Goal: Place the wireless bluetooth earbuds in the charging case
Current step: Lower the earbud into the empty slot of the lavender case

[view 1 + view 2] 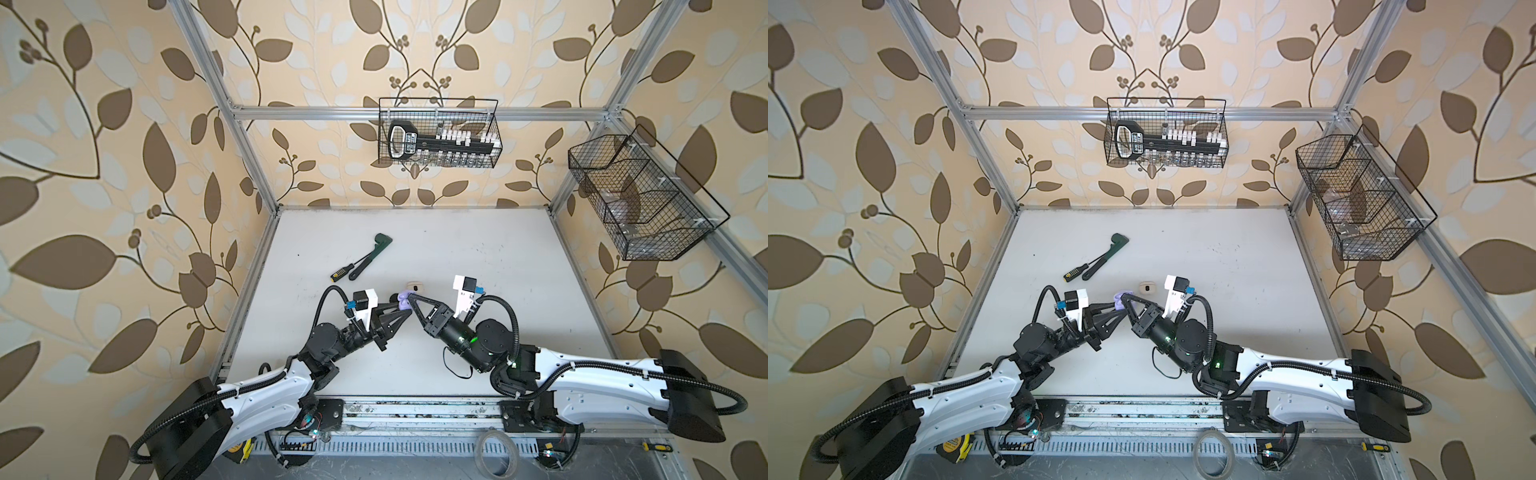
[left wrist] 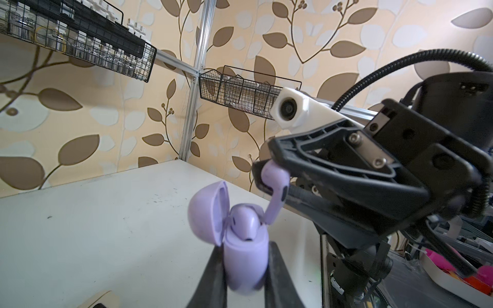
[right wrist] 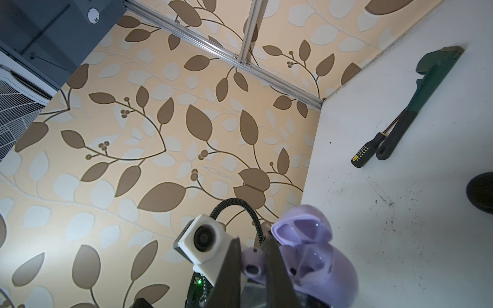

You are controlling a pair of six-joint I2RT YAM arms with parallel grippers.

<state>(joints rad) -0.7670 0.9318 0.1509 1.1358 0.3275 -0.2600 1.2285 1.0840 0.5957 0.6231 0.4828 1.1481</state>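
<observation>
Just below the middle of both top views, the two arms meet tip to tip above the white desk (image 1: 498, 270). The left hand (image 1: 402, 306) is clamped on a lavender charging case (image 2: 241, 256). In the left wrist view its dark fingers (image 2: 213, 269) press the case's sides low in the frame. The case stands upright with its lid (image 2: 204, 213) swung open to the left. A seated earbud (image 2: 244, 224) sits in the case (only its rounded top shows).

The right hand (image 1: 412, 296) enters that frame from the right, its fingers drawn together on the head of a second lavender earbud (image 2: 274, 186). The stem hangs down toward the case's open mouth. Its tip is at the rim, just beside the seated bud; whether it has entered its socket cannot be told. At the bottom centre of the right wrist view the same bud's head is pinched between the right fingers (image 3: 229, 269), with the open case just to its right.

Just above the hands in a top view, a cream-white case (image 1: 415, 286) lies on the desk, apart from them. A green wrench (image 1: 372, 255) and a black-and-yellow screwdriver (image 1: 341, 272) lie alongside each other toward the desk's upper left. Two wire baskets (image 1: 438, 133) hang on the walls.
</observation>
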